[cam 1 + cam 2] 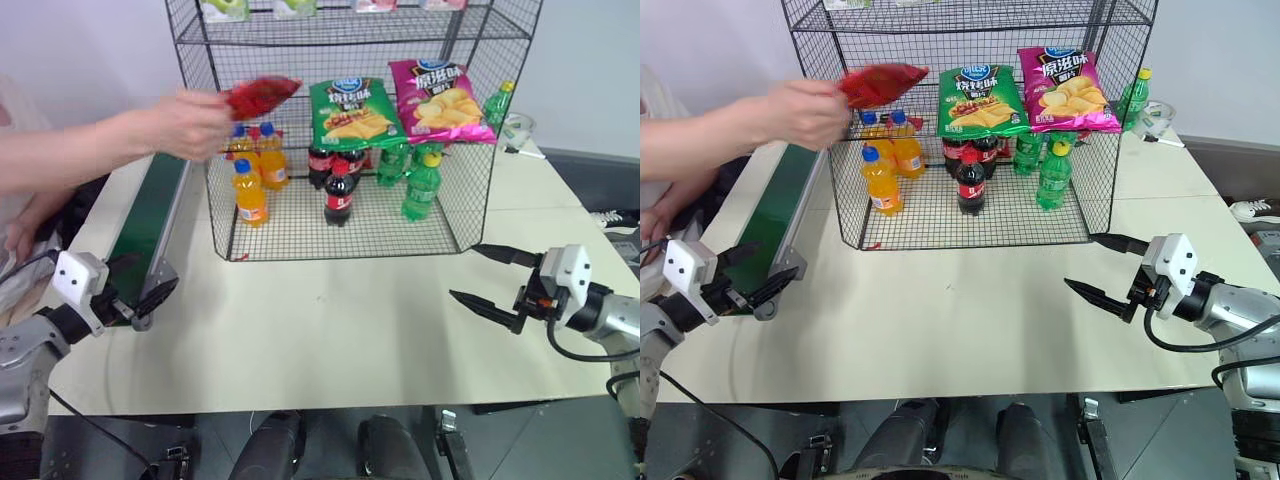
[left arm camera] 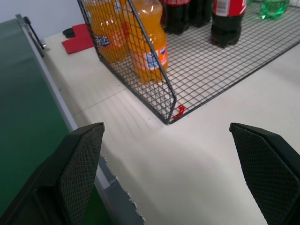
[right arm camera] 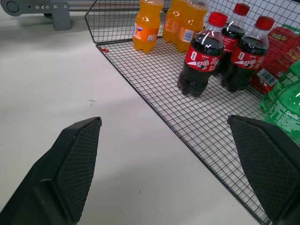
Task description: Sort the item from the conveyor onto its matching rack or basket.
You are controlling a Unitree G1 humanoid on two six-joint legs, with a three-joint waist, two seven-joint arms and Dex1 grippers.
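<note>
Left eye view: at the near edge of the counter (image 1: 330,340), the left gripper (image 1: 140,285) waits at the near end of the conveyor (image 1: 150,215) with its fingers spread wide and empty, while the right gripper (image 1: 495,280) hangs over the right side, fingers likewise parted around nothing. Beyond them, along the counter's far edge, stands the black wire rack (image 1: 460,200). A person's hand (image 1: 190,122) reaches in from the left, holding the red chip bag (image 1: 262,93) in the air above the belt's far end, close against the rack's left front corner; the bag is on neither belt nor shelf. The likely risk is to the hand-over: should the bag be dropped crooked or overhang a side rail, it could slide off the belt onto the counter, and either arm moving early could meet the person's hand. The count in the rack: one green chip bag (image 1: 355,112), one pink chip bag (image 1: 440,100), three orange soda bottles (image 1: 250,192), at least three cola bottles (image 1: 340,192) and at least three green bottles (image 1: 422,185), with one more green bottle (image 1: 498,105) outside the mesh at the far right.
</note>
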